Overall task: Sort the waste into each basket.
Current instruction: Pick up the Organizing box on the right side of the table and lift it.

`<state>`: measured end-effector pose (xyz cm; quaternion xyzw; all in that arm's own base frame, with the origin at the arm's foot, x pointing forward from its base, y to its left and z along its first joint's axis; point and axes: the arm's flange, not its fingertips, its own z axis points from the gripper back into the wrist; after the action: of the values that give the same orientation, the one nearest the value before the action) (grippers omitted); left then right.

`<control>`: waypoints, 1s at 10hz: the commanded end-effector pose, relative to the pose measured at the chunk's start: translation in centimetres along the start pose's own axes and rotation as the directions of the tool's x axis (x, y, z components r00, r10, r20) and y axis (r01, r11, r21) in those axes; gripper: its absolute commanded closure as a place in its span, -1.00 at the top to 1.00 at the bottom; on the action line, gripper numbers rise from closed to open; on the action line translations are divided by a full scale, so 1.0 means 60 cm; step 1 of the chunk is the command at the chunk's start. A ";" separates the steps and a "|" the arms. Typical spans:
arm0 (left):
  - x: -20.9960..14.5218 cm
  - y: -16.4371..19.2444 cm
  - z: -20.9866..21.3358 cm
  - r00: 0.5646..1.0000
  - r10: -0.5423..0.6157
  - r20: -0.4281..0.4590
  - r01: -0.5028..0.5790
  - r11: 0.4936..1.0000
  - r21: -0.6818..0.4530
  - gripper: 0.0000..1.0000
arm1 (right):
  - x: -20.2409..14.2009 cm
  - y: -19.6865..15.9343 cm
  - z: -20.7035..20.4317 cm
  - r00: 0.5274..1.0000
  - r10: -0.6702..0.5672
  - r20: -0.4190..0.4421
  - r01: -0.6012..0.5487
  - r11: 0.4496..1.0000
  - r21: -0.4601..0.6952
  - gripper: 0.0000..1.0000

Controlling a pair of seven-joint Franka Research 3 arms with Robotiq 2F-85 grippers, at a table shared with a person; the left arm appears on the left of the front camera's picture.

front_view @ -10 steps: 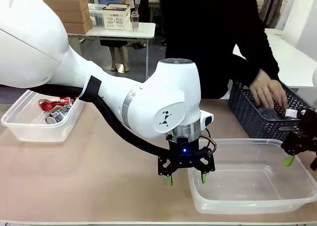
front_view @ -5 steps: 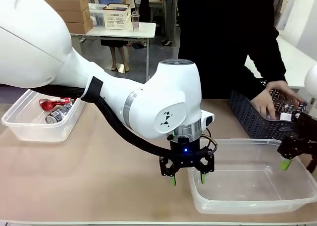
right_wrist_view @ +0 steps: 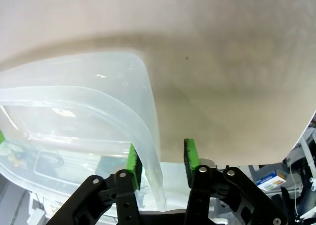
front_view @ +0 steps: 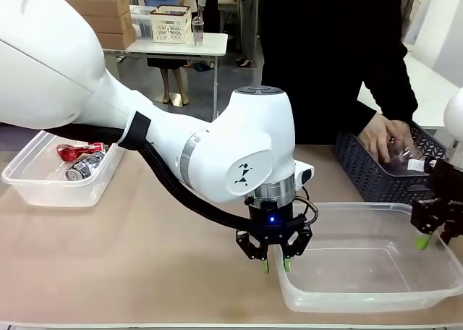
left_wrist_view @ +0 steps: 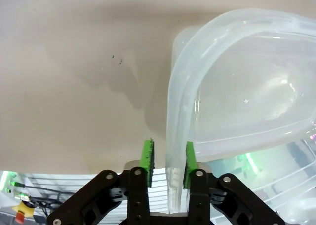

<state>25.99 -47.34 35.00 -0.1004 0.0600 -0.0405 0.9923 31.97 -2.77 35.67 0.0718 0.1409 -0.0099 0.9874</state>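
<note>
Green pads of your left tool [front_view: 275,265] are clamped together on the near-left rim of the clear basket [front_view: 362,208], which sits on the tan desk [front_view: 145,257] to your right. Your right tool [front_view: 432,239] straddles that basket's right-hand wall, its pads apart with a gap on one side. A second basket [front_view: 43,189] at the desk's left end holds red and silver cans [front_view: 79,160]. Across the desk, a person's hand [front_view: 387,138] is inside a dark crate [front_view: 358,163]. Cardboard boxes [front_view: 101,15] are stacked behind.
</note>
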 end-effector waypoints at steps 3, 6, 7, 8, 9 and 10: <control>-0.004 -0.004 0.008 0.998 0.004 0.056 -0.005 1.000 0.009 -1.00 | -0.115 0.005 -0.115 0.999 -0.021 0.036 0.023 0.999 -0.037 -1.00; -0.010 0.004 0.019 0.999 -0.010 0.051 0.010 1.000 -0.001 -1.00 | -0.118 0.008 -0.106 0.999 -0.038 0.026 0.039 0.998 -0.056 -1.00; -0.017 0.014 0.033 0.999 -0.024 0.044 0.025 1.000 -0.019 -1.00 | -0.123 0.014 -0.090 0.998 -0.061 -0.002 0.061 0.996 -0.059 -1.00; -0.031 0.031 0.055 0.998 -0.021 0.051 0.022 1.000 -0.011 -1.00 | -0.131 0.028 -0.060 0.995 -0.097 -0.028 0.095 0.993 -0.072 -1.00; -0.051 0.057 0.090 0.998 -0.013 0.057 0.014 1.000 -0.020 -1.00 | -0.145 0.050 -0.019 0.995 -0.094 -0.030 0.092 0.993 -0.076 -1.00; -0.077 0.098 0.141 0.999 0.011 0.046 -0.010 0.999 -0.035 -1.00 | -0.161 0.080 0.034 0.996 -0.087 -0.019 0.085 0.993 -0.080 -1.00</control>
<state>23.87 -44.78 39.69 -0.1177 0.0406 -0.0384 0.9915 28.76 0.19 40.05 0.0418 0.1588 -0.0418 0.9855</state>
